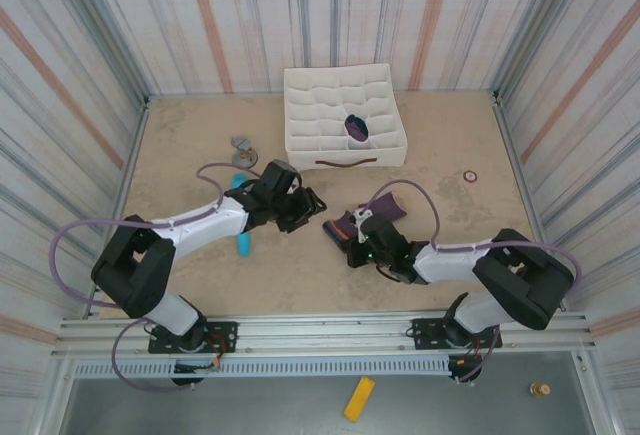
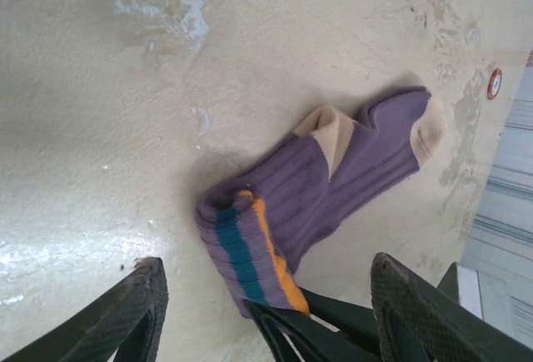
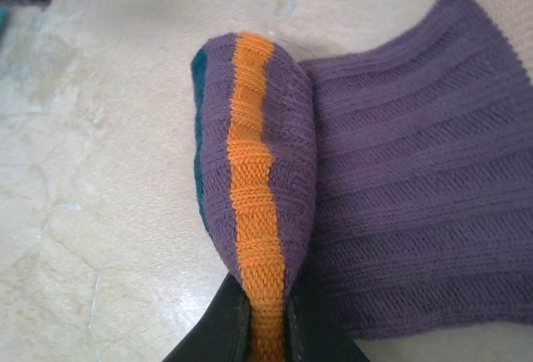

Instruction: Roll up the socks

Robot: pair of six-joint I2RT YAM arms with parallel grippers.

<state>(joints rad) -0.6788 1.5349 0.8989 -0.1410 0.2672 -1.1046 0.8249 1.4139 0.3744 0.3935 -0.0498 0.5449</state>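
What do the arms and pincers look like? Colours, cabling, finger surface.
Same build: left arm and right arm have black joint housings, white link tubes and a lavender cable looping alongside. The left pincer and right pincer are black, two slim tapered fingers with finely gridded pads.

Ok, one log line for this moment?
right gripper: shut on striped cuff | left gripper: open, near cuff | socks: rest flat on table

well beyond the left pincer, walls striped grey, white and salmon close three sides. beneath it lies a worn beige tabletop, blotched pale; behind it, an aluminium rail crosses. flat, even light.
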